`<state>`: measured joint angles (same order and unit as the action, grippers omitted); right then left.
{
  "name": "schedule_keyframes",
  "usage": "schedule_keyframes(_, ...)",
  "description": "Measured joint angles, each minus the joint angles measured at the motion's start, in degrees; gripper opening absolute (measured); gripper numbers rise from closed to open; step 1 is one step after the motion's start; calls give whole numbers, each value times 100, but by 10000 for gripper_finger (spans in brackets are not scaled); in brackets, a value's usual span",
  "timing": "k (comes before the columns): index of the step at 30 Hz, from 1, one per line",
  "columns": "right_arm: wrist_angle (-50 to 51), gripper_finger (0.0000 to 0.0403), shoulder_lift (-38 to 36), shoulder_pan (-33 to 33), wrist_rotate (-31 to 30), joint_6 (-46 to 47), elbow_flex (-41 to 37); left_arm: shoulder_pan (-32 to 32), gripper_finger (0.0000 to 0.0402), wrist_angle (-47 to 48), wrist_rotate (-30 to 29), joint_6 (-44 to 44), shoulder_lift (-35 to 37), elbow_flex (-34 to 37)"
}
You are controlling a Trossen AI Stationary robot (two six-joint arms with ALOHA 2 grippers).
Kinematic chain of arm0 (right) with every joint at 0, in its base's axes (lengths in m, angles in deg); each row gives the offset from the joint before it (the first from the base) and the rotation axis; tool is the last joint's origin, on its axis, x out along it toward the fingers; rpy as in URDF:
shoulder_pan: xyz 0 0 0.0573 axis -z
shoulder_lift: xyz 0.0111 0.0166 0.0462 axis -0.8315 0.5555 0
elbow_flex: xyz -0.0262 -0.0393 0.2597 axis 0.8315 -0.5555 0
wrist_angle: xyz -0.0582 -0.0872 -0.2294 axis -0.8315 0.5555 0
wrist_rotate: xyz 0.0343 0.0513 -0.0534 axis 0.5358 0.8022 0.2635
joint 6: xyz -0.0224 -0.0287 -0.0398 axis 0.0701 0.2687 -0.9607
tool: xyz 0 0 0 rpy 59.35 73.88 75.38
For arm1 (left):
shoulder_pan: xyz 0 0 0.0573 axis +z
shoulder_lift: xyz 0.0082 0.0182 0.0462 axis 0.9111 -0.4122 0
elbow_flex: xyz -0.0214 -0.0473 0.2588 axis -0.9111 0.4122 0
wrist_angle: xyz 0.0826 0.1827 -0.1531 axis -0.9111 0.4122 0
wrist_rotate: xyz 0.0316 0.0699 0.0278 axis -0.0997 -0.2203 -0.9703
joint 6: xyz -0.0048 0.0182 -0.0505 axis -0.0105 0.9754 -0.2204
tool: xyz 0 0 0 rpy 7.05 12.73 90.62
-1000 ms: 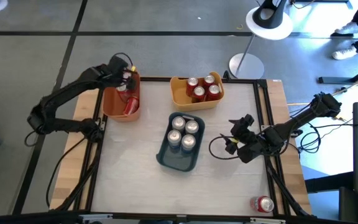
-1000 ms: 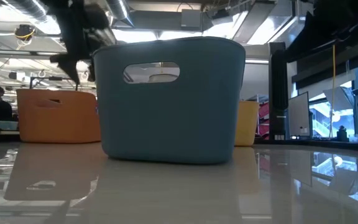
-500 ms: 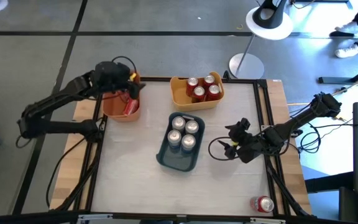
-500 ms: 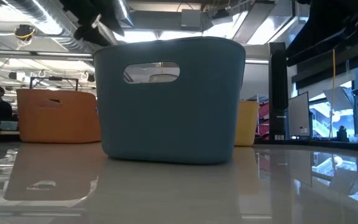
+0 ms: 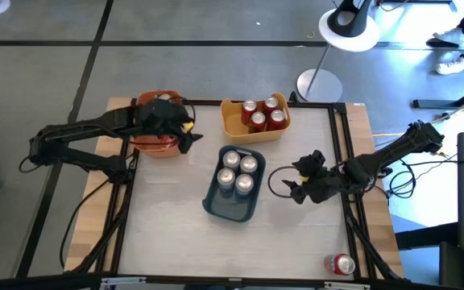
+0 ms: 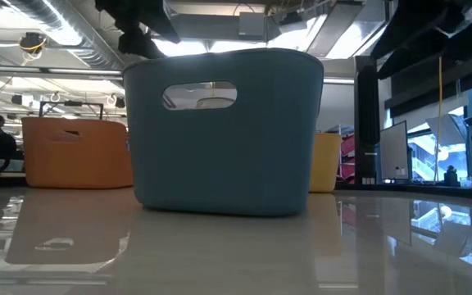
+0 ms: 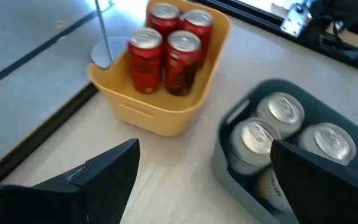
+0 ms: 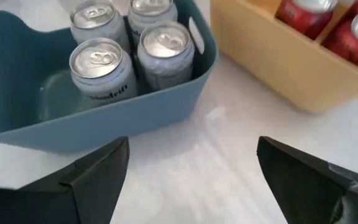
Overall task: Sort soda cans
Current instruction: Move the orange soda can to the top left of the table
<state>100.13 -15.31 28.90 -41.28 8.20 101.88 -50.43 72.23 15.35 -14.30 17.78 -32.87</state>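
From above we spot one red soda can [image 5: 339, 263] lying on its side by the table's near right corner, long axis across the table; the low view misses it, filled by the dark blue-grey plastic bin [image 6: 224, 131]. Four upright silver-grey soda cans [image 5: 238, 171] stand in that bin, four upright red soda cans [image 5: 263, 114] in the yellow plastic bin [image 5: 234, 126]. The left gripper [image 5: 185, 134] hovers beside the orange plastic bin [image 5: 153, 146], fingers spread, empty. The right gripper [image 5: 298, 182] hangs right of the blue-grey bin, also spread and empty.
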Motion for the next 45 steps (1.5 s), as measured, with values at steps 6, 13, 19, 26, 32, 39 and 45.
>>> schedule_keyframes(6,-22,353,0,114,1205,289,320,-395,349,30,-2,-74,-374,5)
schedule_keyframes(13,-877,353,151,-260,2533,1428,321,-738,349,-21,-11,19,-538,7)
schedule_keyframes(19,-1267,353,617,-821,2503,2012,603,-869,349,-4,-23,6,-524,7)
schedule_keyframes(26,1183,353,1575,-1104,2284,2191,1940,-1011,349,-16,-24,-44,-538,7)
schedule_keyframes(32,2484,353,2053,-1181,2513,2141,2496,-1104,349,-13,-23,-50,-538,7)
schedule_keyframes(39,2820,353,2122,-1576,4091,2824,2502,-1166,349,-55,-24,-30,-538,7)
schedule_keyframes(45,3045,353,2118,-1955,4400,3421,2502,-1166,349,-338,-24,96,-538,6)
